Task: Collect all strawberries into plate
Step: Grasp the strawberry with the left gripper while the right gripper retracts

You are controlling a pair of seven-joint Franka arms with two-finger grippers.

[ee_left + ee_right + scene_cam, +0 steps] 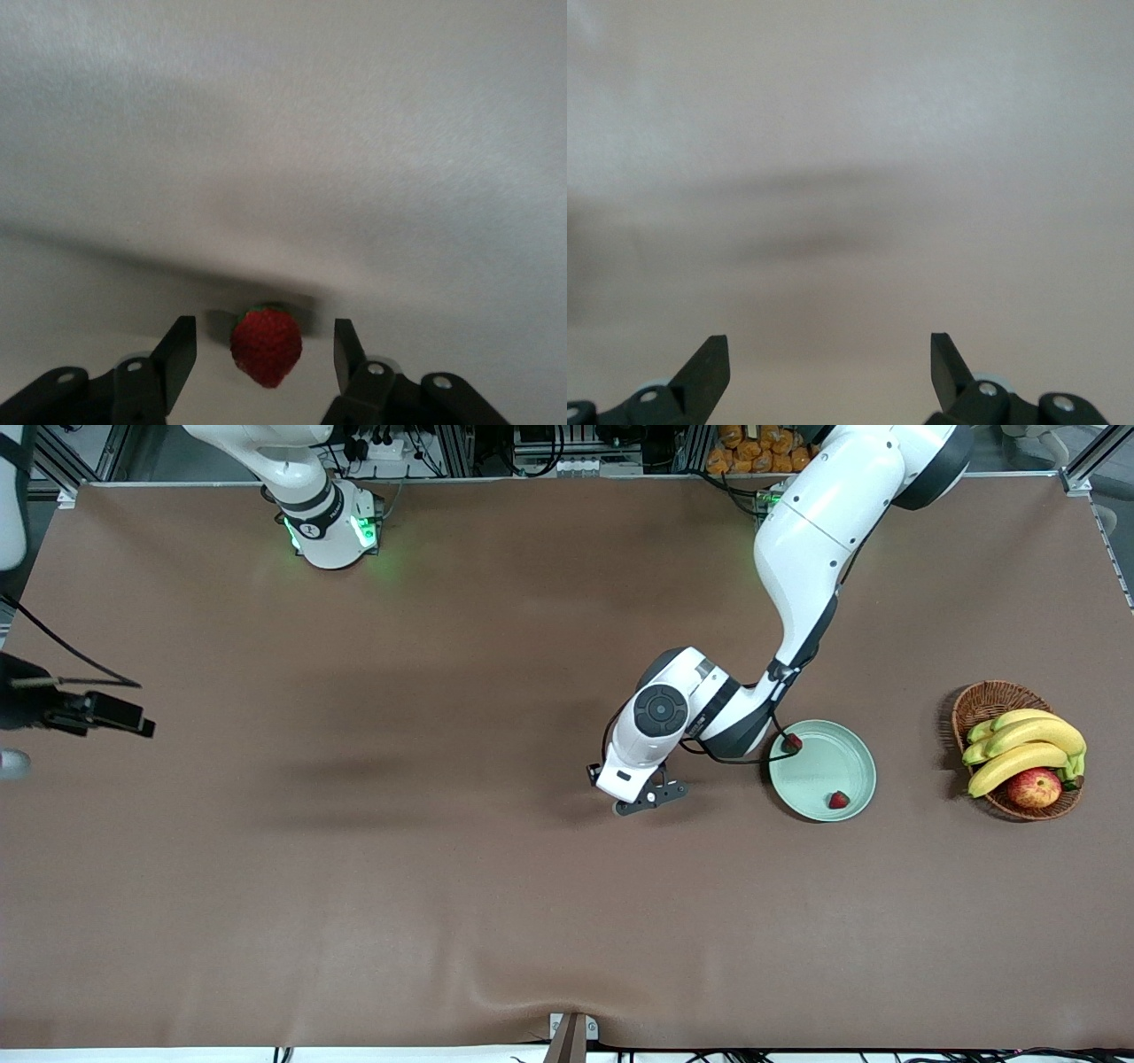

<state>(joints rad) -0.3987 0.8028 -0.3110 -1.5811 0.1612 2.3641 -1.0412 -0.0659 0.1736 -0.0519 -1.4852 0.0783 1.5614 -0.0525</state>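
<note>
The pale mint-green plate [824, 766] lies toward the left arm's end of the table. Two strawberries lie in it, one [792, 742] at the rim farther from the front camera and one [838, 800] at the nearer rim. My left gripper [651, 795] is low over the table beside the plate, on the side toward the right arm's end. In the left wrist view it [264, 341] is open around a third strawberry [266, 347] lying on the table, with a gap on each side. That strawberry is hidden in the front view. My right gripper [829, 354] is open and empty over bare table.
A brown wicker basket [983, 700] with bananas [1028, 744] and a red-yellow apple [1034, 787] stands toward the left arm's end, past the plate. The right arm's hand [80, 710] is moving at the right arm's end of the table.
</note>
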